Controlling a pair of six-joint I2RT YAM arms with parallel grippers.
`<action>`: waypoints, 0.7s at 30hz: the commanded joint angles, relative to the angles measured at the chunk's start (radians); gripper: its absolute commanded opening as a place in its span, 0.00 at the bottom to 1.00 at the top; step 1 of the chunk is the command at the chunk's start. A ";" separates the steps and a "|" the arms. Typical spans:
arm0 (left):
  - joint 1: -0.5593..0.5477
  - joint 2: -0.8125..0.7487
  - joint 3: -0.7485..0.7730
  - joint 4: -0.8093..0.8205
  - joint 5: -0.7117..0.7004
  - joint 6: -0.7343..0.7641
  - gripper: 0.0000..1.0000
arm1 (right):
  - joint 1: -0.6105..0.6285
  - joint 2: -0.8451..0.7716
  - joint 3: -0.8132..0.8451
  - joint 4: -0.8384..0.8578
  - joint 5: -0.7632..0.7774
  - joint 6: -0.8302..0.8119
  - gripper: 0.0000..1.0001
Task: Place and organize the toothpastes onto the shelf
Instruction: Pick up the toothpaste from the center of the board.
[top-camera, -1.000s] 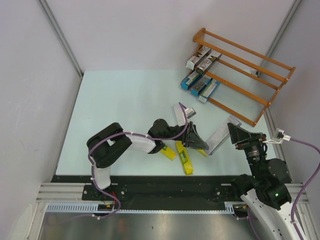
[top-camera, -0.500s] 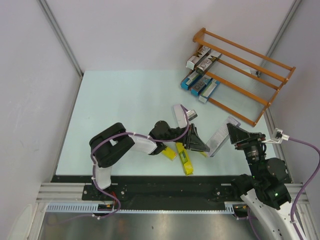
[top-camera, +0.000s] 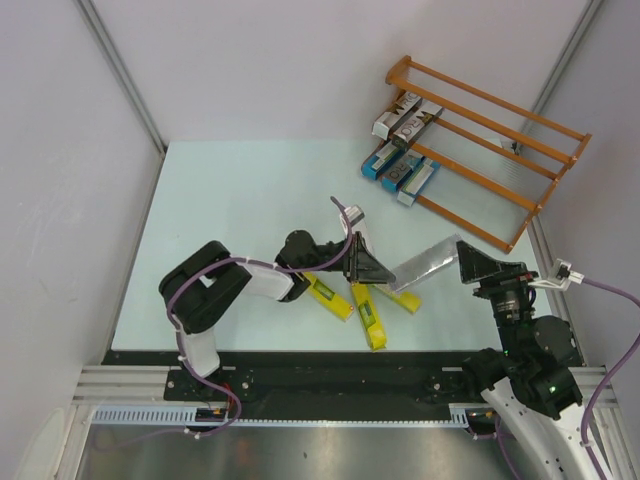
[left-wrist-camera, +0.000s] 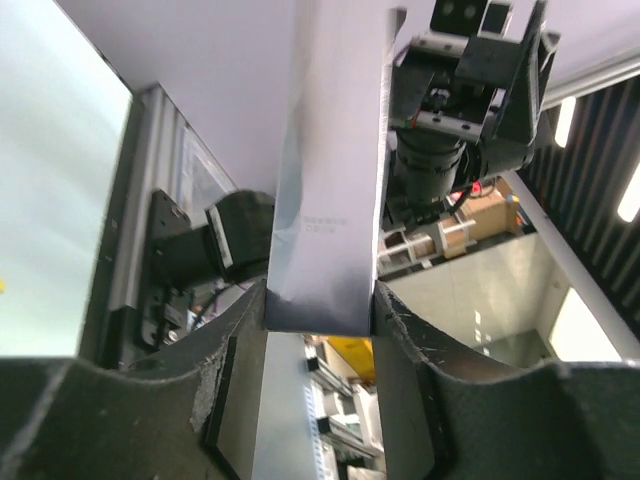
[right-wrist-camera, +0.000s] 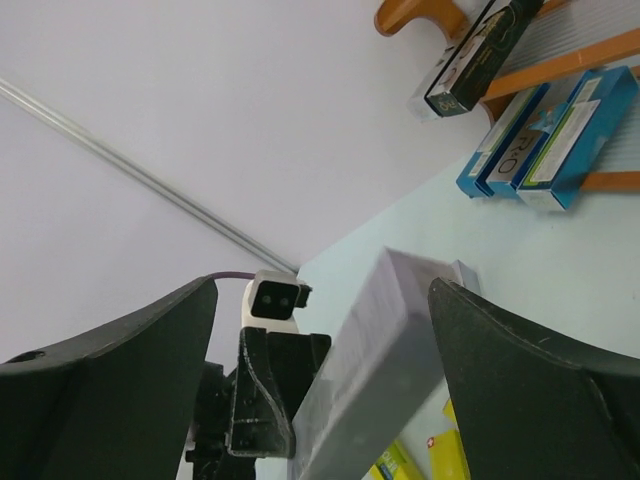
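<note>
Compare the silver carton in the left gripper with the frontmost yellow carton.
The silver carton is silver-grey; the yellow carton has a green stripe. The silver carton is clamped in the left gripper, pointing at the open right gripper; the yellow carton lies loose on the table. Both are long, narrow and off the shelf.

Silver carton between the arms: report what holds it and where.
Left gripper clamps the silver carton at one end; right gripper is open, not gripping.

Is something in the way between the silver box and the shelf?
Only the open right gripper, around one end of the silver box; the left gripper holds the other. Nothing lies between it and the shelf.
</note>
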 joint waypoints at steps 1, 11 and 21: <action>0.039 -0.087 0.010 0.126 0.018 0.082 0.11 | -0.002 -0.010 0.029 0.037 0.058 -0.019 0.95; 0.105 -0.147 0.010 -0.014 0.020 0.151 0.04 | -0.002 -0.011 0.032 -0.002 0.111 -0.043 1.00; 0.151 -0.153 0.004 -0.035 0.003 0.153 0.00 | -0.002 -0.008 0.041 -0.017 0.122 -0.051 1.00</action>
